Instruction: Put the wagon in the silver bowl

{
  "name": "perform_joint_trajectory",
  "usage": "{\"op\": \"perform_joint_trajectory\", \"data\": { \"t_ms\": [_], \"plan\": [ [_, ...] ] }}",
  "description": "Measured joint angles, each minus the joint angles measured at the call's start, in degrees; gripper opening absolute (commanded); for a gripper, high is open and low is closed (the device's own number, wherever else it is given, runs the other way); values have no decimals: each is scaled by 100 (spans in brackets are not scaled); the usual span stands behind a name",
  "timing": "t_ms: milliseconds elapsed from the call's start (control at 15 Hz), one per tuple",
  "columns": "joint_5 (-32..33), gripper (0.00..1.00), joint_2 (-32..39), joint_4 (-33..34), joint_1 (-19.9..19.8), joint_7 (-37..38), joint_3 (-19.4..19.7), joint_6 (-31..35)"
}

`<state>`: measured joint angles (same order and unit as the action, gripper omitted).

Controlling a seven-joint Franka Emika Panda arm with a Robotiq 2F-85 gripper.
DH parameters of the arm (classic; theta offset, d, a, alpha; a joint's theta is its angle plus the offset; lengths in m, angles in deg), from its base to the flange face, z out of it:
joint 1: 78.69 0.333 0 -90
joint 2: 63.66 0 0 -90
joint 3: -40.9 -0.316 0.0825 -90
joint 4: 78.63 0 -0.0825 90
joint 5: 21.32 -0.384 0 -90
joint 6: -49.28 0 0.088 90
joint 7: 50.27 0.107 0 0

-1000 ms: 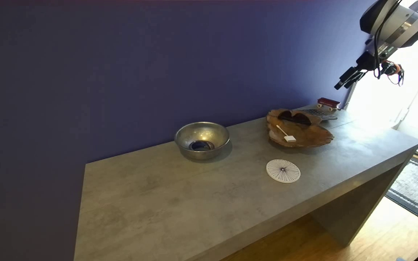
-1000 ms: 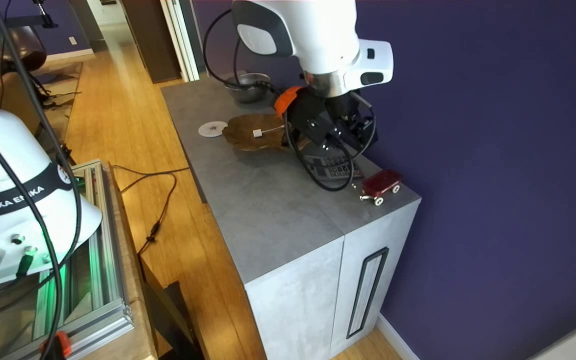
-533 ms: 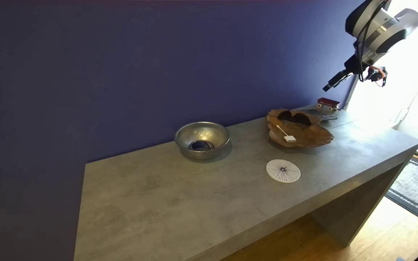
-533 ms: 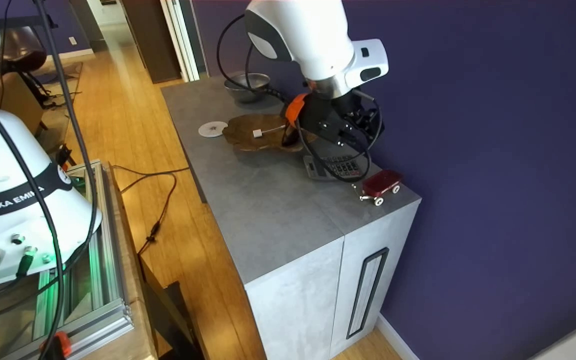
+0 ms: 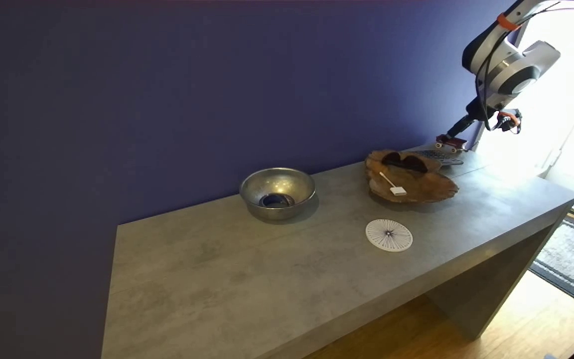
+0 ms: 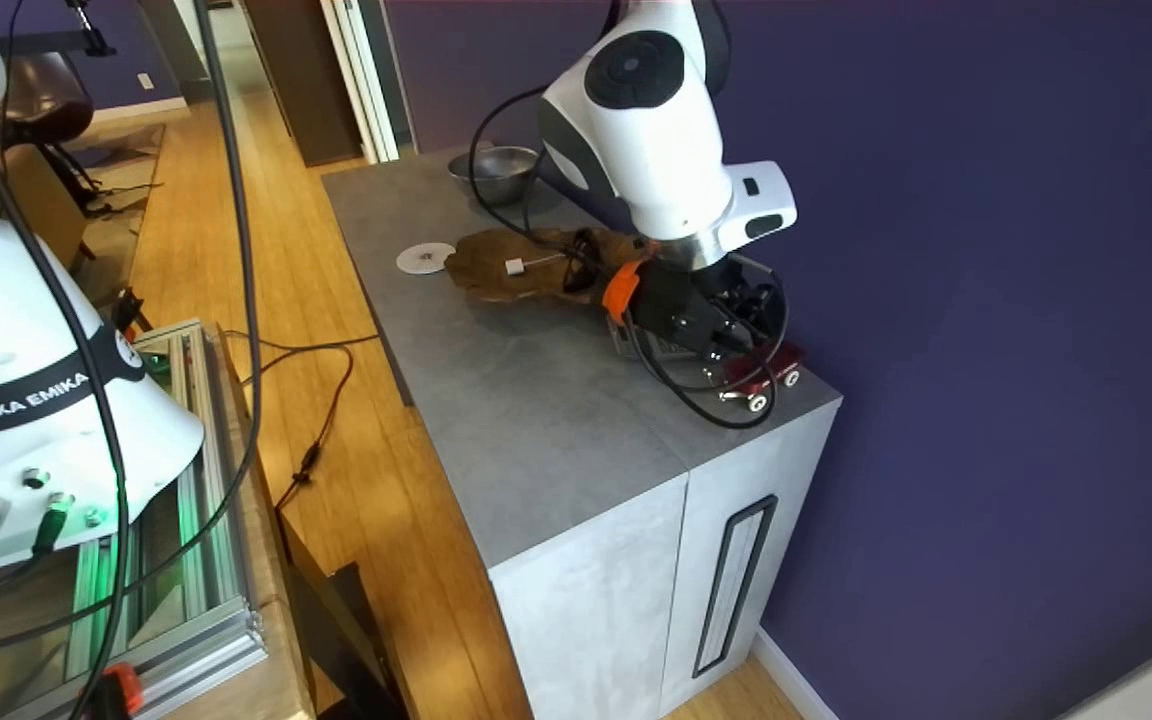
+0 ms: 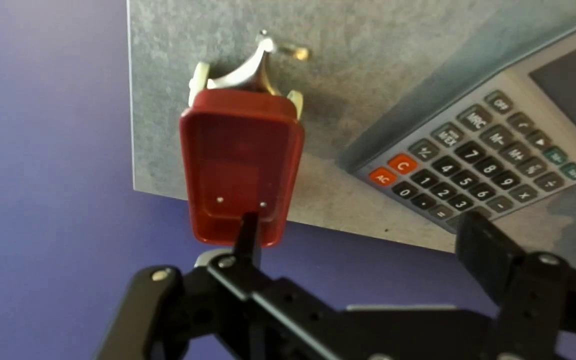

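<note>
1. Moved since the earlier frames: your gripper, brought down to the red toy wagon; wagon unmoved.
2. Wagon stands beyond the wooden dish, on the side away from the silver bowl.
3. Your jaws are spread, nothing gripped: one fingertip over or inside the wagon, the other out on its dish side, by the calculator.
4. Risk: tip inside, you'd likely pinch a single wall; wagon may hang tilted and slip. Tip outside, you may shove it.
5. Dish holds sunglasses and a white cable adapter; silver bowl shows a dark round shape, object or base unclear.
</note>
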<state>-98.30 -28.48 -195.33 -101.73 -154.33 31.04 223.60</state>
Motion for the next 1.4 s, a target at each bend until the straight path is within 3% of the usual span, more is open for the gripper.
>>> {"op": "perform_joint_trajectory", "data": {
  "t_ms": [467,733,1067,1267,1400],
  "plan": [
    [98,98,115,5,63,139,86,0],
    [189,60,374,114,129,466,272,-3],
    [196,25,411,335,150,762,382,-48],
    [198,4,423,398,168,850,392,-74],
    [213,0,434,403,201,921,412,-76]
  ]
}}
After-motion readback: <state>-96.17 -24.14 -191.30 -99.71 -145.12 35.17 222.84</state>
